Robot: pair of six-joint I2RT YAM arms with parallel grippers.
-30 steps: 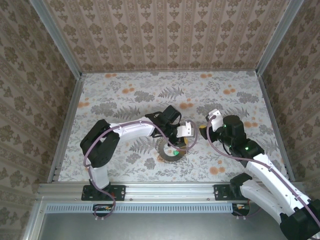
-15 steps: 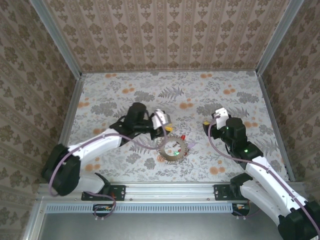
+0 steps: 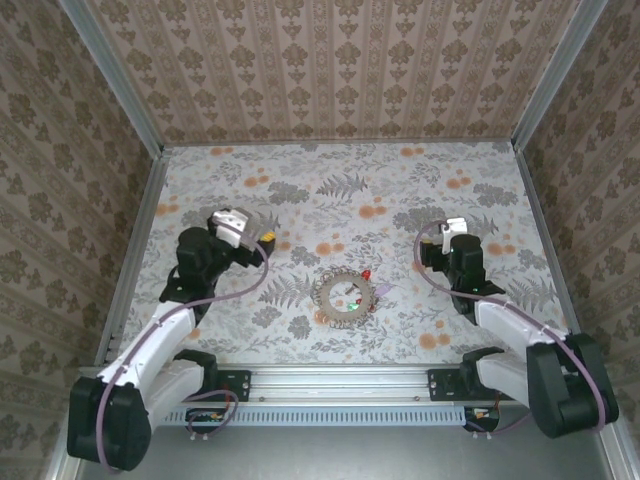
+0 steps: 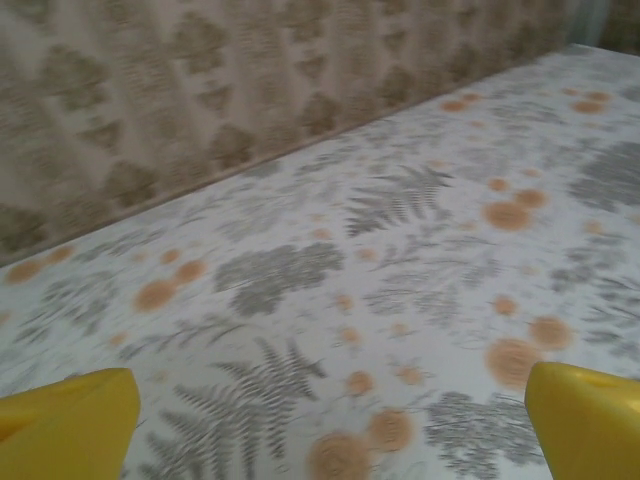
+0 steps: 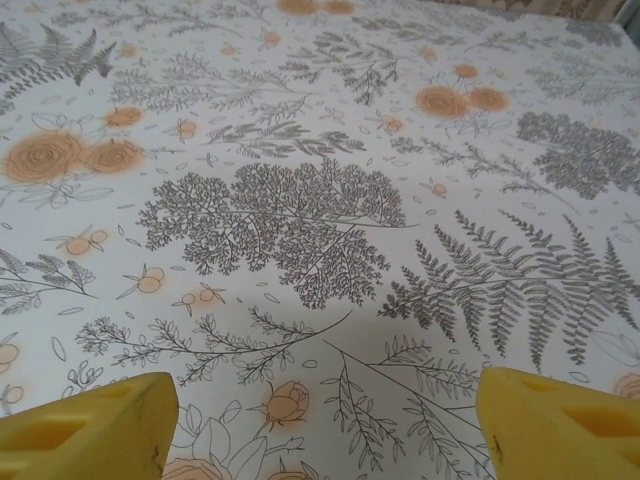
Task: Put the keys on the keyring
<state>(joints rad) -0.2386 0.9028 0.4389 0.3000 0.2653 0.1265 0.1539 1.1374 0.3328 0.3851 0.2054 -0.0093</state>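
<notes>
Left arm has drawn back from the keyring to the left side of the surface (image 3: 450,180). Right arm has also retreated, a shorter way, toward the right edge.

Left gripper (image 3: 258,238) (image 4: 320,440): yellow fingers (image 4: 65,425) spread wide, nothing between them, floral surface beneath. Right gripper (image 3: 447,232) (image 5: 320,430): also spread wide, empty.

Keyring (image 3: 345,297) lies flat at centre, well apart from both grippers, in the same spot as half a second ago.

Red key (image 3: 367,274) sits at the ring's upper-right outer edge. Green key (image 3: 352,305) shows inside the central hole. Whether either is threaded on, cannot tell.
</notes>
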